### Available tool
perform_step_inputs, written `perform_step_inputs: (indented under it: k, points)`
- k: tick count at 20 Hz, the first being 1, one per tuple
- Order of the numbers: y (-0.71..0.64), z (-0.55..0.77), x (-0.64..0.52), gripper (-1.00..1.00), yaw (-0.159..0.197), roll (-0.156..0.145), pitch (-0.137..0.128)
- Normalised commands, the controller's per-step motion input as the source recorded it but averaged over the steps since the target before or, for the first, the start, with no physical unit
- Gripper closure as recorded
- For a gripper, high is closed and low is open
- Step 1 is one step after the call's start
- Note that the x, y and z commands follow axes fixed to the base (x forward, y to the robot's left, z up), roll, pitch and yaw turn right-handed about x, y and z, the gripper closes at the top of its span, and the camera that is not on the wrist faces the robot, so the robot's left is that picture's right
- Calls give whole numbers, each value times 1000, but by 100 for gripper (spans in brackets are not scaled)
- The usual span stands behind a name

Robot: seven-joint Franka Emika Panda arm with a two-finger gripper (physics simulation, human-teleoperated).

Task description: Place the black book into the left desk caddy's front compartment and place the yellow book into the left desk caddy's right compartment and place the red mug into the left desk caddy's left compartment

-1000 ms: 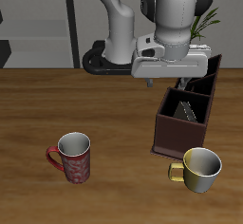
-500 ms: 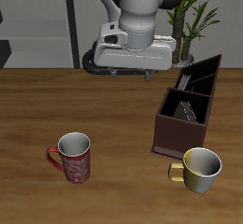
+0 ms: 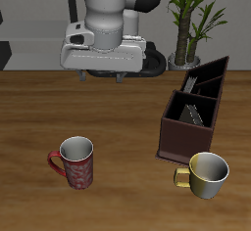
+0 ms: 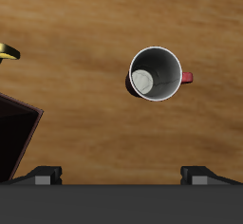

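My pincer (image 4: 121, 174) hangs wide and empty above the mug (image 3: 76, 162), upright on the table (image 3: 127, 117); rigid, probably slick, so I'd pinch its rim opposite the handle

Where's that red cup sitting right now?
In the exterior view the red mug stands upright on the bare wooden table near its front edge, well apart from the left desk caddy and the gold mug.

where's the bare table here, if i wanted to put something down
Bare wood lies between the red mug and the left desk caddy, and from the red mug back toward the robot's base. It is crowded where the yellow-gold mug sits just before the caddy's front.
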Motion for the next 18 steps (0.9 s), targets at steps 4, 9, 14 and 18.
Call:
perform_step_inputs:
  k: [4,9,14,18]
  points:
    - [-239,-175,253,-100,72,71,-6]
    - [-214,-134,223,-100,16,25,-7]
    - [-249,-101,263,-100,48,50,-39]
    - [-114,-115,327,-100,0,-44,11]
